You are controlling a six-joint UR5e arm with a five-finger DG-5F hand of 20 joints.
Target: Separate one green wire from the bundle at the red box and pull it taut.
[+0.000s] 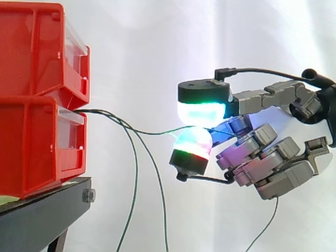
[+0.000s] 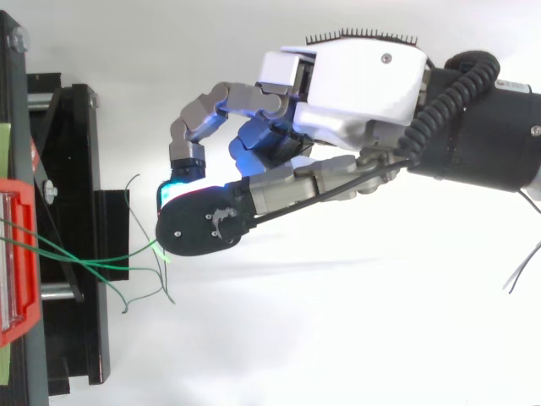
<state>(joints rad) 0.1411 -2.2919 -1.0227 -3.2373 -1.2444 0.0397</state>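
Observation:
Thin green wires (image 1: 134,173) come out at the front of the lower red box (image 1: 37,147), and most of them hang down in loose curves. One green wire (image 1: 152,132) runs off to the right, with a slight sag, to my hand (image 1: 278,168). The hand is shut on this wire, pinching it between two glowing fingertips (image 1: 202,113) well right of the box. In the top view the hand (image 2: 338,93) reaches leftward. There the wire (image 2: 101,258) leads from the red box (image 2: 17,254) to the pinch, and the loose wire ends curl beside it.
A second red bin (image 1: 37,47) sits on top of the lower one, both on the black stand (image 1: 42,215). A thin wire tail (image 1: 268,220) hangs below the hand. A white curtain forms the backdrop.

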